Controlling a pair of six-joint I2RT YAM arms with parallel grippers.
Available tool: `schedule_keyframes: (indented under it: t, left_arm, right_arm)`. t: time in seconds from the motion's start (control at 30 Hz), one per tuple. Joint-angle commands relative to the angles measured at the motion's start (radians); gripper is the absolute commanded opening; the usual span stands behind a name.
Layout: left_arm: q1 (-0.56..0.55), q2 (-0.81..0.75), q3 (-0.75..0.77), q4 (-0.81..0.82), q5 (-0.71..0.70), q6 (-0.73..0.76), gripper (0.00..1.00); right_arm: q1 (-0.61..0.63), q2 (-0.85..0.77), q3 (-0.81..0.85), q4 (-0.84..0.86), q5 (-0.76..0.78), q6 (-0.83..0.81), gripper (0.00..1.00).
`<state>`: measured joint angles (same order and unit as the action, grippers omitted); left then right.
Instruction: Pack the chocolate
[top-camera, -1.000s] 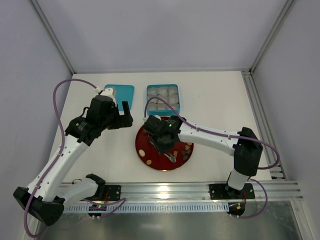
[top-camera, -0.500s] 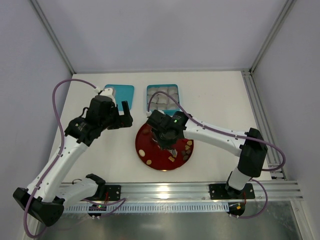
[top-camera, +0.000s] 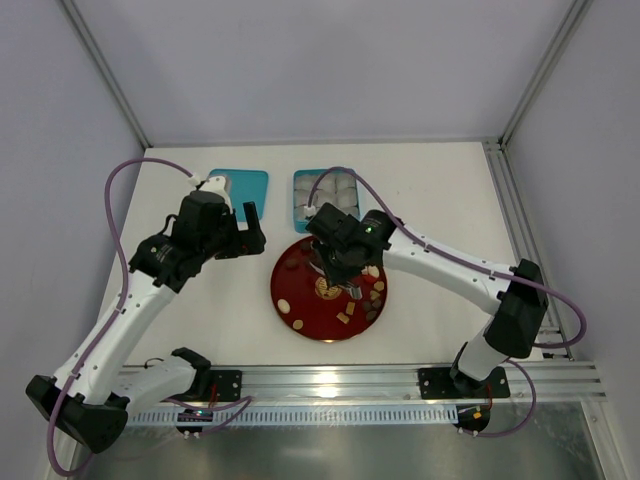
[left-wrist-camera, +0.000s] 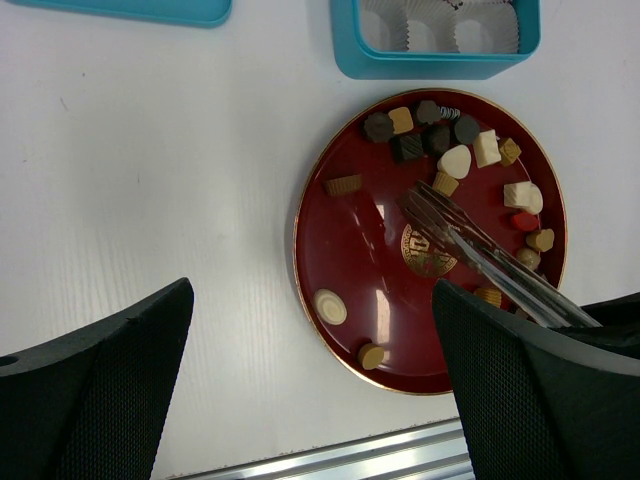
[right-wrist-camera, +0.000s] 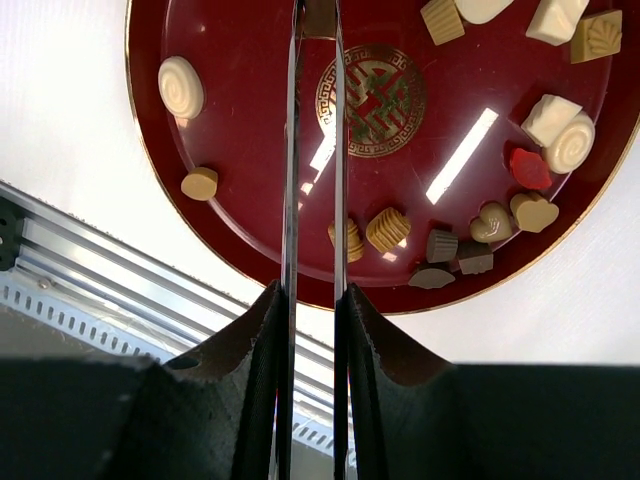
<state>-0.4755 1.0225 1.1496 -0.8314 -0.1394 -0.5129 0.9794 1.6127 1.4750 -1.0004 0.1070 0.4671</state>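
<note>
The chocolate (right-wrist-camera: 388, 228) is a scatter of dark, tan and cream pieces on a round red plate (right-wrist-camera: 250, 130); most cluster along the plate's right side (top-camera: 375, 290) and its far rim (left-wrist-camera: 440, 140). My right gripper (right-wrist-camera: 312, 300) is shut on a pair of metal tongs (right-wrist-camera: 290, 150). Their two blades run out over the plate, and their tips reach the top edge of the right wrist view. Something brown shows there; I cannot tell whether it is gripped. The tongs (left-wrist-camera: 480, 255) cross the plate's gold emblem. My left gripper (left-wrist-camera: 315, 400) hangs open above the table just left of the plate, holding nothing.
A teal box (top-camera: 325, 195) lined with white paper cups stands just beyond the plate (top-camera: 300, 310). Its flat teal lid (top-camera: 240, 185) lies to the left. An aluminium rail (top-camera: 330, 380) runs along the near table edge.
My right gripper with the tongs has shifted a little toward the plate's far side, nearer the box. The left arm has not moved.
</note>
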Motion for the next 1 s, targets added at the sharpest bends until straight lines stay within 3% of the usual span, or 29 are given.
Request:
schedule_keyframes:
  t: [0.0,0.43,0.77,0.97]
  left_arm:
    - [0.005,-0.013,0.010,0.008,-0.014,0.005,1.00]
    - [0.005,0.001,0.019,0.014,-0.008,0.004,1.00]
    - [0.005,0.014,0.038,0.002,-0.015,0.025,1.00]
    - [0.005,0.016,0.044,-0.008,-0.017,0.031,1.00]
  right_arm:
    - [-0.031,-0.054,0.059,-0.003,-0.013,-0.027,0.17]
    - [-0.243,0.018,0.277,0.017,-0.073,-0.107,0.16]
    - [-0.384,0.341,0.706,-0.026,-0.076,-0.179,0.16]
    - [-0.401,0.415,0.703,0.080,-0.072,-0.203,0.16]
